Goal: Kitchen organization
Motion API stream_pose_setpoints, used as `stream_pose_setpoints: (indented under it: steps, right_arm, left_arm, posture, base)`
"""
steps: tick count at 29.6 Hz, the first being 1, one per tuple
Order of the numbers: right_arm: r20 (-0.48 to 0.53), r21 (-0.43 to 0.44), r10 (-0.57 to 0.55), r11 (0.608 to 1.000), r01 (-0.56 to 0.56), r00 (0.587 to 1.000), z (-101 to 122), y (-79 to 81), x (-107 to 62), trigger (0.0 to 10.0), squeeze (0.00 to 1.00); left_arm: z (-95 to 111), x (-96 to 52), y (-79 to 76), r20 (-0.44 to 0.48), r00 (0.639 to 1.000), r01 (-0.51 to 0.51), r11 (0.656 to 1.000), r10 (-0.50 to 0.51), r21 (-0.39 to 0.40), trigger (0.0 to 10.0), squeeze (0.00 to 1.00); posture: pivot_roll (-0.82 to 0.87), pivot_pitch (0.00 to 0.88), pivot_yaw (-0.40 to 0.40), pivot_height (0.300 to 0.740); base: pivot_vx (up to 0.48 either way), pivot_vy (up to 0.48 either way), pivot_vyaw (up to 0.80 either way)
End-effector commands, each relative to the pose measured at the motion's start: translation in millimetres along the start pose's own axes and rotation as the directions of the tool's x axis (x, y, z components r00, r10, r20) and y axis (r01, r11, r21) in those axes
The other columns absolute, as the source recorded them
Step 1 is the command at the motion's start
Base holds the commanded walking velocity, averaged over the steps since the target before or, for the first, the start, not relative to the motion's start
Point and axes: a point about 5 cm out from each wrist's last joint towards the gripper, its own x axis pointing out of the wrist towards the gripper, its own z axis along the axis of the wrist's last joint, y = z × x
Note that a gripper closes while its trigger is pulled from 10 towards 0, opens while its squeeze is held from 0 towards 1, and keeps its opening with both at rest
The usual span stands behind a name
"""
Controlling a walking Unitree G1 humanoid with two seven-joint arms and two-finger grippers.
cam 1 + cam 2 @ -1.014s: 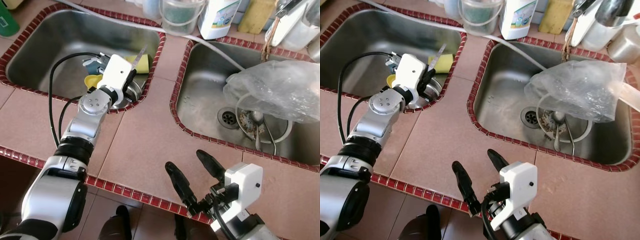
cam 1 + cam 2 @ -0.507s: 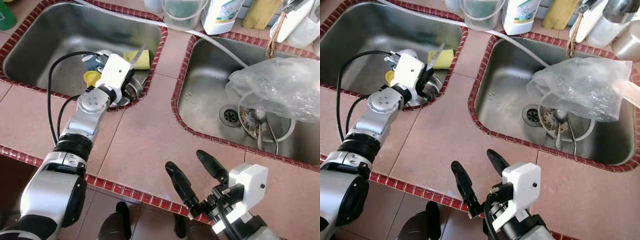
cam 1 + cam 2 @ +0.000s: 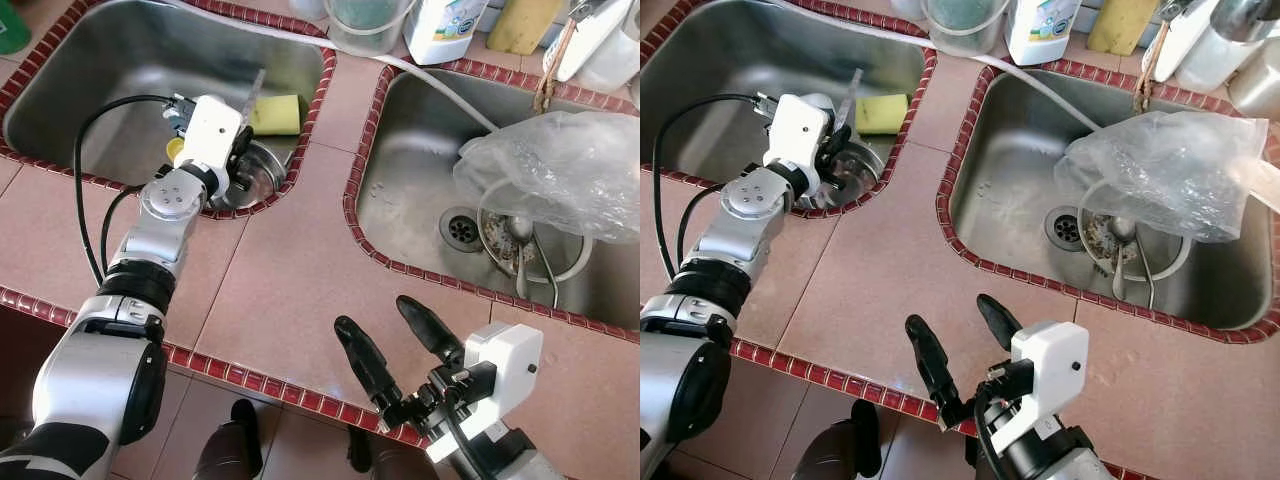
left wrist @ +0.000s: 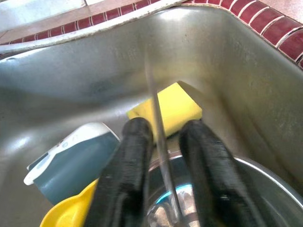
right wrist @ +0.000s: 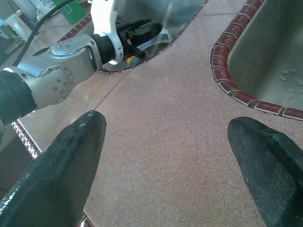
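Knife (image 4: 156, 123) sits loose between my left end effector's (image 4: 163, 156) two black fingers (image 4: 130, 161), its thin blade running out past the tips toward the sink wall. That end effector is down inside the left sink (image 3: 110, 70), right over a steel bowl (image 3: 262, 172). Just beyond its fingertips lies a yellow sponge (image 3: 275, 113); beside the fingers I see a teal container (image 4: 71, 161) and something yellow (image 4: 71, 213), partly hidden. My right end effector (image 3: 395, 350) hovers over the tiled bench (image 3: 290, 290), fingers spread wide with nothing between them. Ahead of it and further right, the right sink (image 3: 420, 180) holds a crumpled plastic bag (image 3: 550, 175) lying over a dish with a spoon (image 3: 517, 250).
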Motion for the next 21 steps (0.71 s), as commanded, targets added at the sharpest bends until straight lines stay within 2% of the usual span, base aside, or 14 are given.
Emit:
stream_pose_setpoints:
  steps: [1,16,21]
  right_arm:
    - [0.001,-0.001,0.003,1.000,-0.003,1.000,3.4,3.3,-4.0,10.0,0.00]
    - [0.016,-0.011,-0.007,1.000,0.007,1.000,2.1,-1.6,1.9,10.0,0.00]
    - [0.102,-0.101,-0.074,0.991,0.084,0.992,12.1,-14.0,11.9,10.0,0.00]
  left_arm:
    - [-5.6,-1.6,0.0,-0.019,1.000,0.010,1.000,-0.010,-0.006,10.0,1.00]
    - [-1.7,-1.8,5.9,0.005,1.000,-0.003,1.000,0.003,-0.024,10.0,1.00]
    - [6.4,-6.8,10.9,0.068,0.997,-0.022,0.997,0.027,-0.070,10.0,1.00]
  posture:
    - [-0.27,0.418,-0.018,0.740]
    - [-0.25,0.398,-0.010,0.740]
    - [-0.24,0.381,0.000,0.740]
  base:
    - [0.000,0.000,0.00]
    - [0.000,0.000,0.00]
    - [0.000,0.000,0.00]
